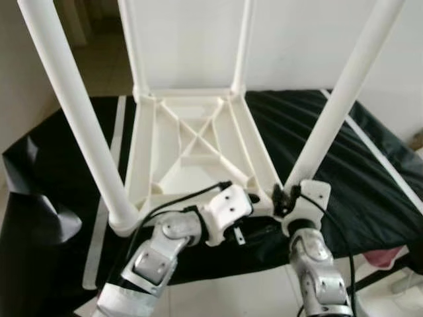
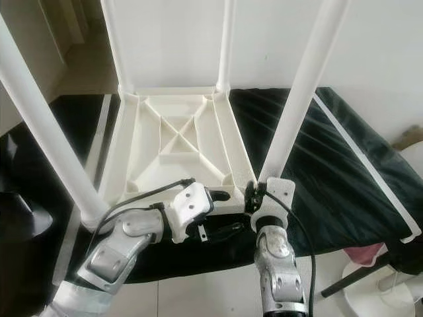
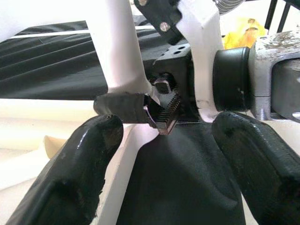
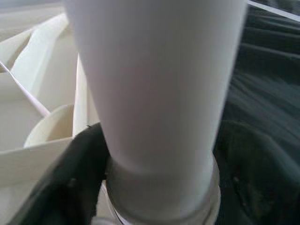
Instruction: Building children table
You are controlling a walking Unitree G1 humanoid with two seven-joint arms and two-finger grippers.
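The upturned white table (image 1: pixel 192 142) is seen at frame centre on a black sheet (image 1: pixel 370 172). The right gripper (image 1: pixel 285 195) is clamped on the near right leg (image 1: pixel 334 109) at its base. The left gripper (image 1: pixel 248 214), fingers parted and empty, is held beside that corner.

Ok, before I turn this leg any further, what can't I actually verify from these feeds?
- Socket joint of the near right leg: the right end effector covers it in the eye views; the right wrist view is blurred at close range.
- Leg tops: cut off by the upper frame edge in the eye views.
- Upper face of the tabletop: turned down onto the black cloth.
- Left end effector: open beside the joint; its finger bases run out of frame in the left wrist view.
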